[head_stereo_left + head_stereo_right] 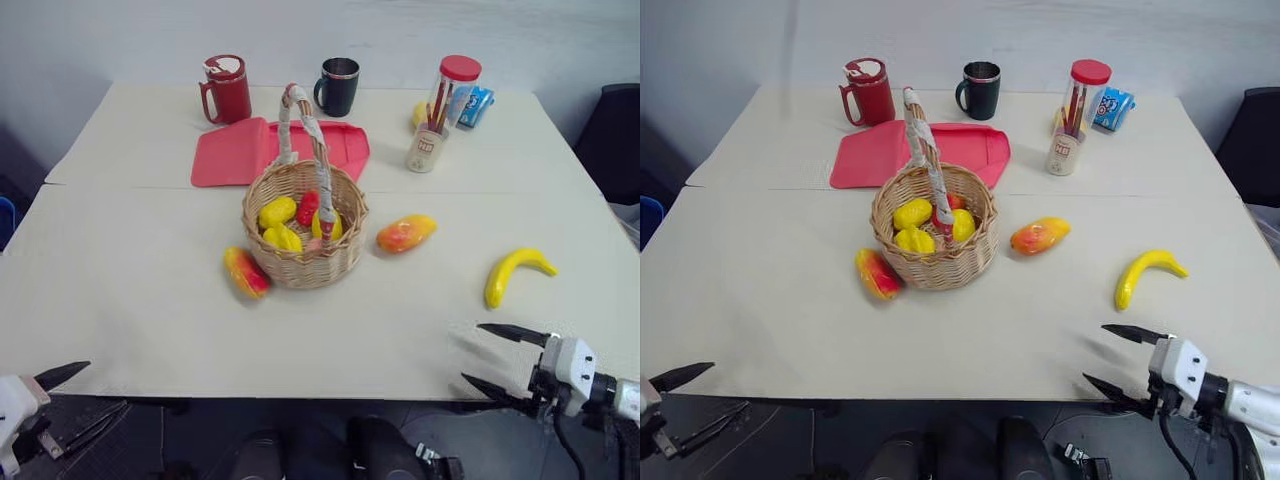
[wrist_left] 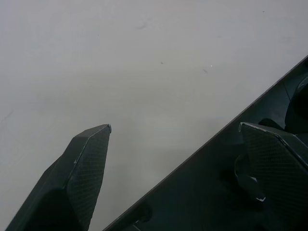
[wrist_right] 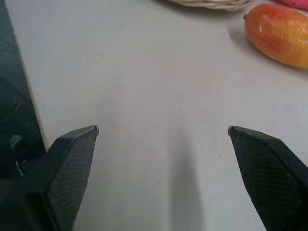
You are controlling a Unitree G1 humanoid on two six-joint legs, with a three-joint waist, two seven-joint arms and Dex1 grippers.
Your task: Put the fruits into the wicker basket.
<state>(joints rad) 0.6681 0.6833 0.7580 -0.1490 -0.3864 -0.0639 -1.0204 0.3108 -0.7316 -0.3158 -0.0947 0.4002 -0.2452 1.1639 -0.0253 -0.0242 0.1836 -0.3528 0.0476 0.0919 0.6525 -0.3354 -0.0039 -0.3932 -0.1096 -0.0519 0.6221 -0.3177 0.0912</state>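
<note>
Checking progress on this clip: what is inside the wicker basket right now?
The wicker basket holds several yellow fruit pieces and one red piece. Anything beneath them is covered.

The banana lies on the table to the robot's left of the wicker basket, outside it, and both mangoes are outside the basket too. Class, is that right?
Not quite. The banana lies to the robot's right of the wicker basket, as the left eye view shows. The rest holds: it is on the table, outside the basket, and so are both mangoes, one against the basket's left side, one to its right.

Table [image 1: 150,300]: basket [image 1: 305,225] mid; 2 mangoes [image 1: 246,272] [image 1: 406,233] beside it; banana [image 1: 515,273] nr right edge; tray [image 1: 235,152], mugs [image 1: 228,90] [image 1: 338,86], jar [image 1: 450,90] nr far edge.
</note>
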